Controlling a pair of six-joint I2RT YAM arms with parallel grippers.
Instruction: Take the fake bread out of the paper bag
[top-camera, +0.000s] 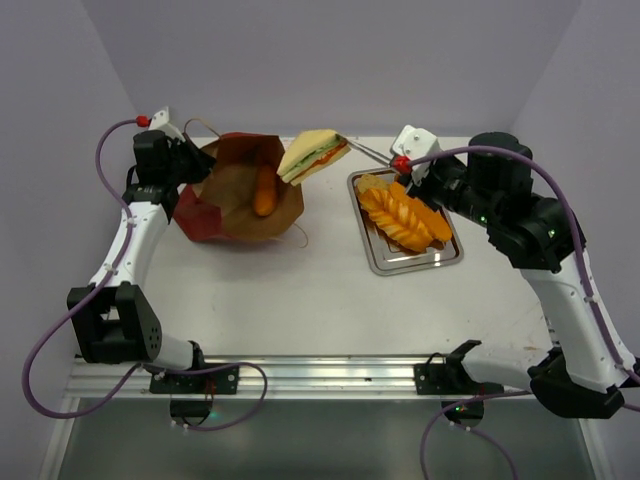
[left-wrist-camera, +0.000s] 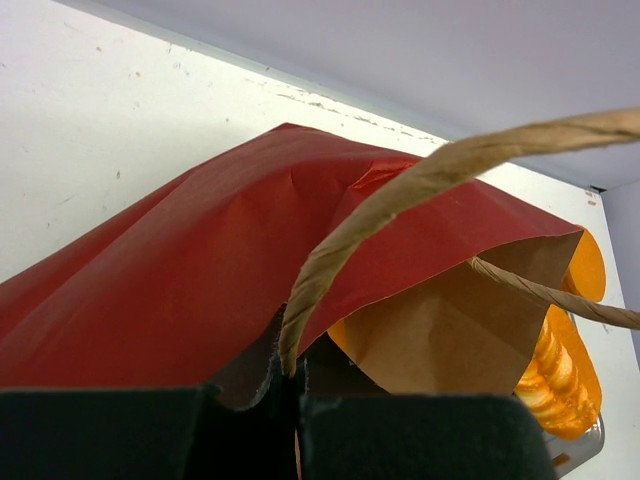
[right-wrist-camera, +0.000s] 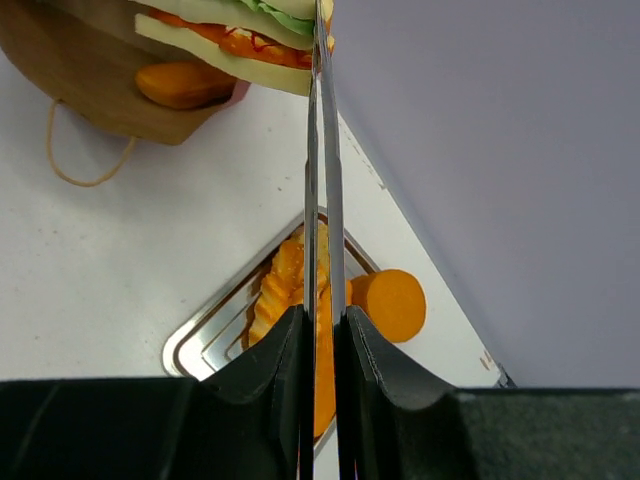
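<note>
Step in hand: the right gripper (top-camera: 400, 163) is gripping a pair of thin metal tongs (top-camera: 368, 152), jaws pressed narrow on them. The tong tips are pinching the triangular sandwich (top-camera: 313, 155), which is hanging in the air just right of the bag mouth and left of the tray.
Bag hold: the left gripper (top-camera: 185, 165) is pinching the twisted paper handle (left-wrist-camera: 400, 190) between narrow jaws, keeping the red paper bag (top-camera: 215, 215) lying open at the far left.
Still inside: one orange elongated loaf (top-camera: 264, 190) is lying on the brown lining near the mouth.
Already out: a braided loaf (top-camera: 392, 212) and at least one other orange piece are sitting in the steel tray (top-camera: 385, 265), right of centre.
Progress: judging by this, the task is well along, with the sandwich in transit and one loaf left.
Next move: probably carrying the sandwich right, over the tray, and lowering it before easing the tongs. The hold is only at one corner, so a tilt could be letting it slip.
Surface: the white table (top-camera: 300, 300) is showing faint scuffs, with an aluminium rail (top-camera: 300, 372) running along its near edge.
Room: plain pale lilac walls (top-camera: 330, 60) are enclosing the left, far and right sides.
</note>
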